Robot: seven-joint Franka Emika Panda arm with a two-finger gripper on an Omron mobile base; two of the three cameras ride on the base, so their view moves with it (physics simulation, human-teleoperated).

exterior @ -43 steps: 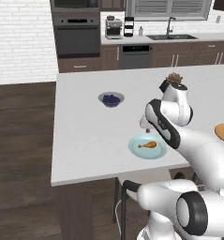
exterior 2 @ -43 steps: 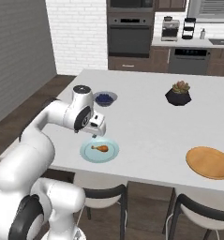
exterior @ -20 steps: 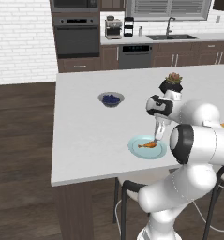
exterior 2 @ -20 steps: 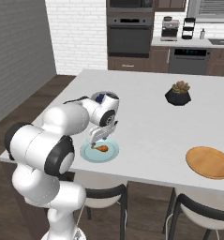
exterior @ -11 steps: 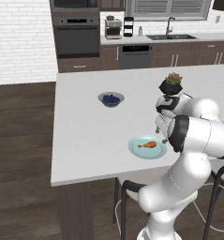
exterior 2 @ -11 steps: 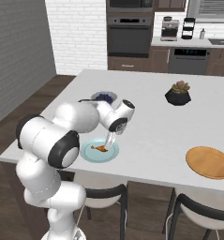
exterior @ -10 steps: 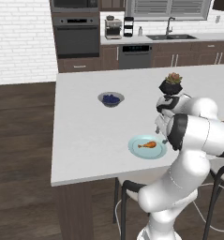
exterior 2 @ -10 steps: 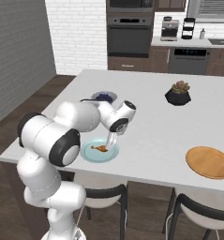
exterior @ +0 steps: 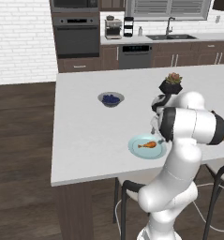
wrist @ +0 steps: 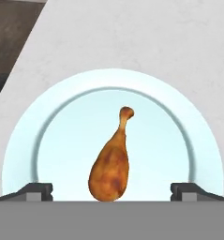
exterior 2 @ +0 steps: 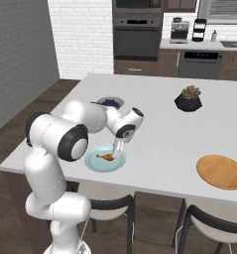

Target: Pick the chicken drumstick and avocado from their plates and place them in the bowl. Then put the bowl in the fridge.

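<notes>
I see a pale counter (exterior: 85,140) in a kitchen with dark wood floor, white brick wall and ovens behind. My pincer (wrist: 111,192) hangs spread wide over the chicken drumstick (wrist: 111,161), which lies on the light blue plate (wrist: 48,140) near the counter's front edge. The wooden plate (exterior 2: 221,171) sits well apart.
</notes>
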